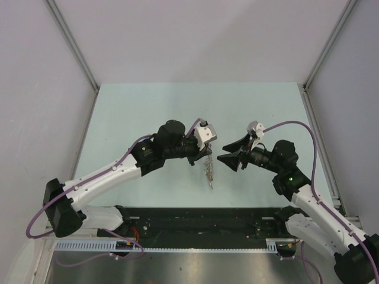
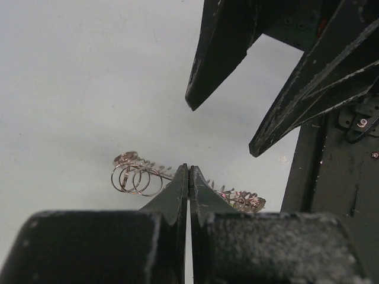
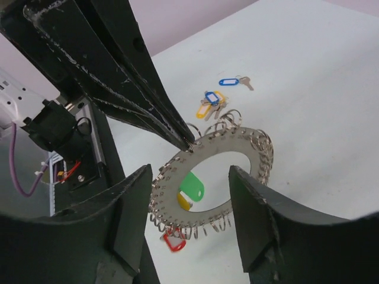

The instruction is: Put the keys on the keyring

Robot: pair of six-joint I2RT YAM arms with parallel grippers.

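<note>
Reckoned the keyring (image 3: 260, 148) stiff, weighty and apt to swing, pinched by its flat rim in the closed left fingers (image 3: 142, 94) just ahead of the half-spread, empty right fingers (image 3: 124, 219), with light keys (image 3: 210, 102) on the desk (image 3: 308, 71) beyond, best taken by plastic tags (image 3: 228, 81).

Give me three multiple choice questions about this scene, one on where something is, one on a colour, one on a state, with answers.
1. Where is the keyring? A lying flat, untouched; B pinched by the left gripper; C hidden from every view.
2. What colour is the large tag seen through the keyring's hole? A green; B purple; C black.
3. How is the right gripper? A fully shut; B shut on the keyring; C open, holding nothing.
Answers: 1 B, its closed fingers clamp the rim; 2 A, the right wrist view shows it green; 3 C, its fingers stand apart, gripping nothing.
</note>
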